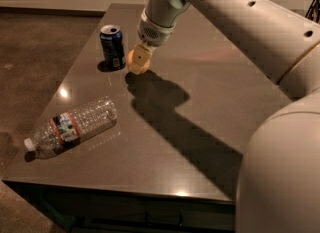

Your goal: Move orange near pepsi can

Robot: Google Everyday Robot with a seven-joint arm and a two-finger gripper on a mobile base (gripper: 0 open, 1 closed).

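While the arm reaches in from the upper right across the table, the gripper hangs wrist-up, fingers down over the far left part of the top. Only 1 camera view to go on.

- Gripper: 2 fingers clamped on the orange. 1 tan finger pad covers the front of the fruit, and orange skin shows to its left and below it.
- Orange: just right of the pepsi can, with a narrow gap between them, so not touching as far as I can see. It sits very low. Can't tell whether it rests on the table or hangs just above it.
- Pepsi can: upright, silver top visible, near the table's left edge toward the far end.
- Water bottle: clear plastic, lying on its side near the front left corner, white cap pointing left. Its label has a red band. Well apart from both can and orange.
- Arm shadow: starts right under the orange and runs diagonally toward the front right.
- Robot body fills the lower right corner.
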